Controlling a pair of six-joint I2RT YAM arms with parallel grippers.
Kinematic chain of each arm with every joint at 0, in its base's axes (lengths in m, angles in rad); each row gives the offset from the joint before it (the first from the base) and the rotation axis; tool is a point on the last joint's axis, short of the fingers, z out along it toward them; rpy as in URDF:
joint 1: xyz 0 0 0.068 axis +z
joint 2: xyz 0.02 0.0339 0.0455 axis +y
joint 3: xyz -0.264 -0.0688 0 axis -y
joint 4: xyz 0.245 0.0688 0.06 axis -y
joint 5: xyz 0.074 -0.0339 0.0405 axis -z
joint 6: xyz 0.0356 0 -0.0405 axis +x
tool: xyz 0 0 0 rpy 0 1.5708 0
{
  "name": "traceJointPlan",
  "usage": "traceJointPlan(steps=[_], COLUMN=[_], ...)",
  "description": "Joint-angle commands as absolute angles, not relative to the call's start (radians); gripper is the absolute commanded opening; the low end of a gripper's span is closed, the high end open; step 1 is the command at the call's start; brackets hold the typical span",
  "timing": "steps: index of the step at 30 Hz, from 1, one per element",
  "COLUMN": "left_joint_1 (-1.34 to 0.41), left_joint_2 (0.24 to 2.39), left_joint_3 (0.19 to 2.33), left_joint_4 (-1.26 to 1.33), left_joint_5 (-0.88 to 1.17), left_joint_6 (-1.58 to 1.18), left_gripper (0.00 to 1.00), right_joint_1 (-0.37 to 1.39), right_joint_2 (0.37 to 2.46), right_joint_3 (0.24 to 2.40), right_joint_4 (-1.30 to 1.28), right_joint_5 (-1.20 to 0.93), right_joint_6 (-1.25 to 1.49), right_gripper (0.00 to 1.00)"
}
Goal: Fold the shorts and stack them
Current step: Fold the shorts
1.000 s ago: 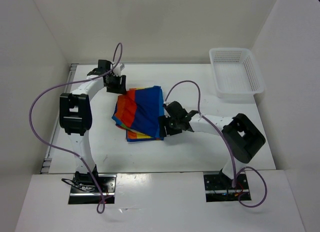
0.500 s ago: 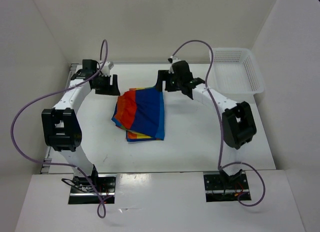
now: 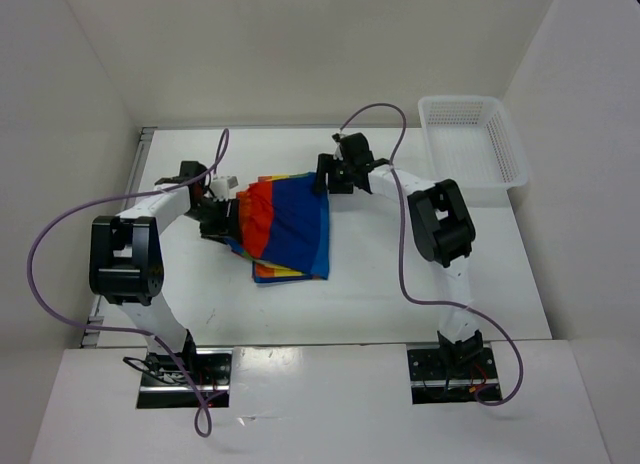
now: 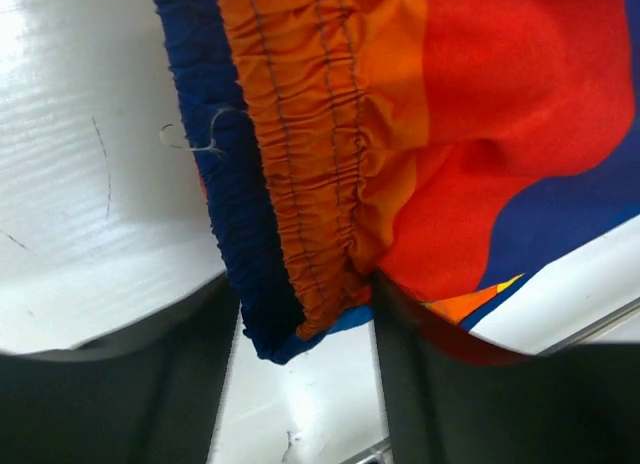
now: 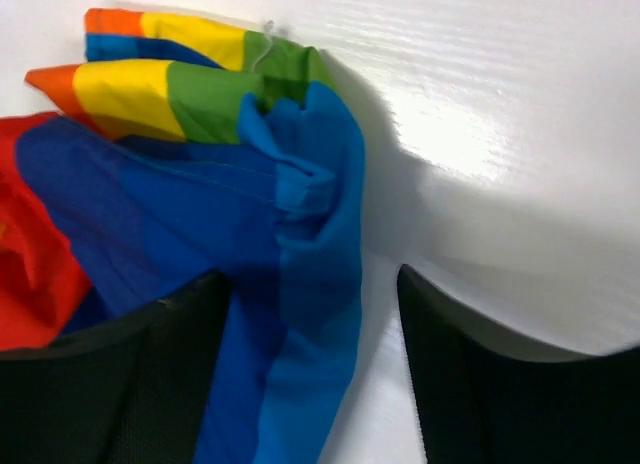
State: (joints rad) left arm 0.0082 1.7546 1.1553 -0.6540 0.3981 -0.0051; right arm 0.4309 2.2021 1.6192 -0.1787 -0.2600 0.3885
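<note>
Presently the shorts [image 3: 288,224] lie folded into a compact pad near the middle of the counter [image 3: 400,284], between the two arms. We note a mostly dark blue top face, with red and orange stripes along its left side and a yellow-orange sliver at the near edge. The left wrist view shows a gathered orange waistband with a dark blue border. The right wrist view shows a layered corner, with yellow and green stripes over blue folds.

The left arm reaches in from the left, with the left tool [image 3: 224,216] low at the pad's left edge. Its fingers [image 4: 120,384] stand apart. The waistband edge enters the gap and bare counter shows below it. The right arm stretches forward and bends inward, with the right tool [image 3: 325,176] at the pad's far right corner. Its fingers [image 5: 100,384] are likewise apart and straddle a blue fold.

White walls [image 3: 90,84] bound the left, back and right. A white mesh basket [image 3: 522,164] sits at the far right, well apart from the shorts. Bare counter shows on the pad's near and right sides.
</note>
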Motion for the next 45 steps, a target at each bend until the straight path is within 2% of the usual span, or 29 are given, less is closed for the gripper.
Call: traceJointPlan(steps=[1,2,3,4,5,6,7,11,13,14,15,17,18,19,20,22,26,28,29,31,34,35,37,41,43,45], left_joint_1=[0.002,0.002,0.002,0.002,0.002,0.002,0.002,0.002,0.002,0.002,0.002,0.002,0.002,0.002,0.002,-0.008,0.004,0.018,0.018,0.018,0.018,0.018,0.028,0.096,0.129,0.147], left_joint_2=[1.766,1.766,1.778,1.795,1.81,1.81,1.821,1.821,1.799,1.799,1.787,1.775,1.764,1.764,1.764,1.764,1.764,1.764,1.764,1.752,1.707,1.685,1.654,1.455,1.443,1.459], left_joint_3=[1.138,1.138,1.138,1.138,1.138,1.138,1.138,1.138,1.138,1.138,1.126,1.112,1.098,1.098,1.098,1.12,1.158,1.183,1.192,1.204,1.229,1.247,1.267,1.255,1.296,1.316], left_joint_4=[-0.604,-0.588,-0.588,-0.578,-0.578,-0.578,-0.578,-0.569,-0.578,-0.578,-0.589,-0.598,-0.598,-0.609,-0.609,-0.618,-0.627,-0.638,-0.647,-0.647,-0.669,-0.669,-0.669,-0.513,-0.508,-0.518], left_joint_5=[0.431,0.431,0.419,0.419,0.419,0.419,0.428,0.428,0.437,0.437,0.437,0.437,0.437,0.437,0.452,0.466,0.466,0.466,0.466,0.454,0.445,0.445,0.445,0.382,0.273,0.116], left_joint_6=[0.0,0.0,0.0,0.0,0.0,0.0,0.0,0.0,0.0,0.0,0.0,0.0,0.0,0.0,0.0,0.0,0.0,0.0,0.0,0.0,0.0,0.0,0.0,0.0,0.0,0.0], left_gripper=[0.57,0.53,0.5,0.42,0.37,0.31,0.19,0.0,0.0,0.0,0.0,0.05,0.13,0.29,0.35,0.43,0.51,0.53,0.54,0.59,0.67,0.76,0.77,0.81,0.84,0.92], right_joint_1=[0.416,0.405,0.405,0.405,0.405,0.405,0.405,0.405,0.396,0.396,0.385,0.385,0.385,0.385,0.385,0.385,0.385,0.385,0.385,0.406,0.407,0.407,0.407,0.361,0.303,0.25], right_joint_2=[2.238,2.238,2.249,2.259,2.26,2.26,2.269,2.258,2.246,2.232,2.232,2.22,2.22,2.211,2.21,2.195,2.068,2.002,1.934,1.867,1.767,1.75,1.706,1.62,1.548,1.505], right_joint_3=[1.663,1.663,1.663,1.663,1.663,1.663,1.663,1.628,1.618,1.593,1.592,1.58,1.58,1.594,1.603,1.603,1.545,1.501,1.49,1.459,1.448,1.448,1.437,1.388,1.338,1.287], right_joint_4=[-0.095,-0.095,-0.095,-0.095,-0.095,-0.095,-0.095,-0.061,-0.038,-0.029,-0.02,-0.008,-0.008,-0.021,-0.021,-0.047,-0.048,-0.058,-0.072,-0.145,-0.285,-0.322,-0.394,-0.508,-0.528,-0.549], right_joint_5=[-0.314,-0.314,-0.324,-0.324,-0.324,-0.324,-0.324,-0.292,-0.264,-0.253,-0.253,-0.253,-0.28,-0.294,-0.304,-0.313,-0.293,-0.243,-0.22,-0.102,0.071,0.112,0.222,0.22,0.169,0.129], right_joint_6=[0.439,0.455,0.456,0.469,0.469,0.48,0.491,0.529,0.554,0.575,0.575,0.577,0.577,0.565,0.554,0.554,0.508,0.486,0.471,0.422,0.376,0.365,0.365,0.356,0.393,0.419], right_gripper=[0.65,0.5,0.42,0.35,0.23,0.19,0.18,0.12,0.12,0.14,0.32,0.5,0.61,0.64,0.67,0.7,0.74,0.83,0.83,1.0,1.0,1.0,1.0,1.0,1.0,1.0])
